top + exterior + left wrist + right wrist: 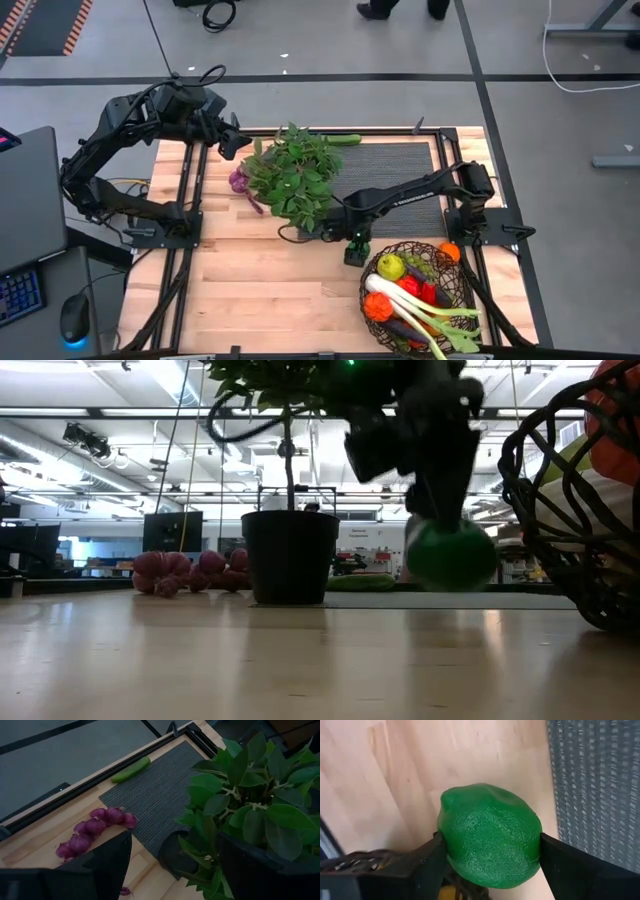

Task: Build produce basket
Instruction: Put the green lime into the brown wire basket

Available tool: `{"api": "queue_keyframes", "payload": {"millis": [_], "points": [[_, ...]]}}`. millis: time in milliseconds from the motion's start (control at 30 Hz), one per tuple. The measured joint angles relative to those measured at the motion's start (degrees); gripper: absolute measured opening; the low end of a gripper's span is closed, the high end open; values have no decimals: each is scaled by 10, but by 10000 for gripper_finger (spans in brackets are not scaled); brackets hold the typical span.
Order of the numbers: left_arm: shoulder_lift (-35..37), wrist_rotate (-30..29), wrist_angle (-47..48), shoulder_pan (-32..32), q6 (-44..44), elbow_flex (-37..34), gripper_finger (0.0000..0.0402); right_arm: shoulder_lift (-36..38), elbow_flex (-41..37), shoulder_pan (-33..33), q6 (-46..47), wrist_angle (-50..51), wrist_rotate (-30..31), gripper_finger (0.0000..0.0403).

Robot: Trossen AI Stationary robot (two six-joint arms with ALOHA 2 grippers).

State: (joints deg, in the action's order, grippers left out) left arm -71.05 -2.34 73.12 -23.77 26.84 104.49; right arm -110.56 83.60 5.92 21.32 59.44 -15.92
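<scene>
My right arm reaches frame-center, fingers [490, 855] pinching the lime [490, 840] above the tabletop [270, 290]; left fingers [175, 865] spread, upper left.

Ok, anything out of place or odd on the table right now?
Nothing looks spilled or damaged. The cucumber and red onions lie outside the basket, behind the potted plant. The right gripper has the lime between its fingers beside the basket.
</scene>
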Motion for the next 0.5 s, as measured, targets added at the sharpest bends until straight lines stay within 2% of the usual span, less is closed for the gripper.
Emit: {"api": "queue_keyframes", "payload": {"millis": [300,500], "points": [[0,0,0,0,-4,0,288,1,150,-3,-15,177,-38,290],[0,0,0,0,-18,0,288,3,245,14,-1,312,-90,290]]}}
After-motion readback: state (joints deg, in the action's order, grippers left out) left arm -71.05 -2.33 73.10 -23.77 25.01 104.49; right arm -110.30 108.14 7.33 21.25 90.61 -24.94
